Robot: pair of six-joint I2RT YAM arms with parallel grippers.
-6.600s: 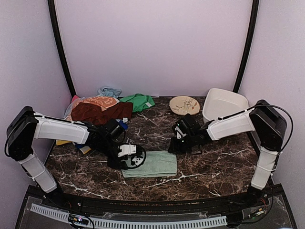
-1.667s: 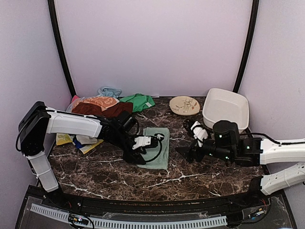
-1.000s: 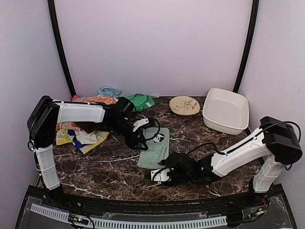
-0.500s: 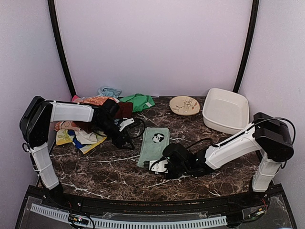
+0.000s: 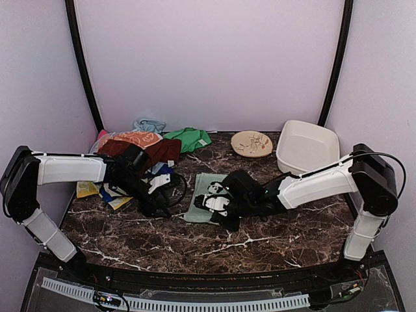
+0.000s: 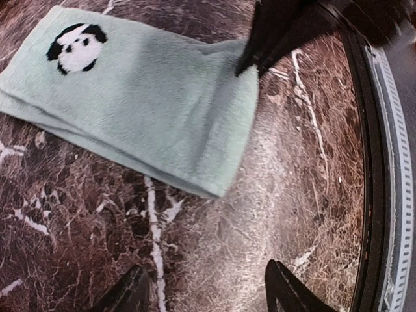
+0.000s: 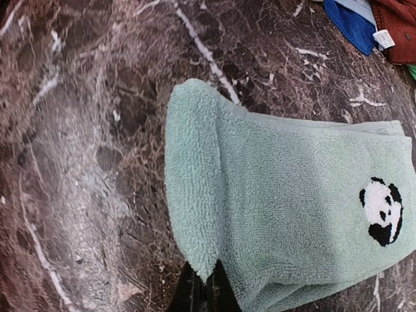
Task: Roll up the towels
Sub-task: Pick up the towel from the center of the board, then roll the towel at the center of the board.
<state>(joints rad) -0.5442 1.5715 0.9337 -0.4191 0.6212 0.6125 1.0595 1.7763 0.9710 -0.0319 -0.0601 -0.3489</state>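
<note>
A pale mint-green towel (image 5: 203, 190) with a panda patch (image 6: 77, 49) lies flat, folded into a long strip, mid-table. My right gripper (image 7: 203, 289) is shut on the strip's near right corner, and that end (image 7: 195, 169) curls up off the marble. In the left wrist view its dark fingers (image 6: 270, 32) pinch that corner. My left gripper (image 6: 208, 296) is open over bare marble just left of the towel, holding nothing. More towels are heaped at the back left: a maroon one (image 5: 140, 151), a peach one (image 5: 130, 138), a green one (image 5: 188, 138) and a blue one (image 5: 149, 123).
A patterned plate (image 5: 251, 143) and a white basin (image 5: 307, 151) stand at the back right. A yellow cloth (image 5: 84, 190) lies under my left arm. The table's near edge has a black rail (image 6: 380, 162).
My right gripper moved left to the mint towel's near end and shut on its corner. My left gripper drew back to the left, off the towel.
</note>
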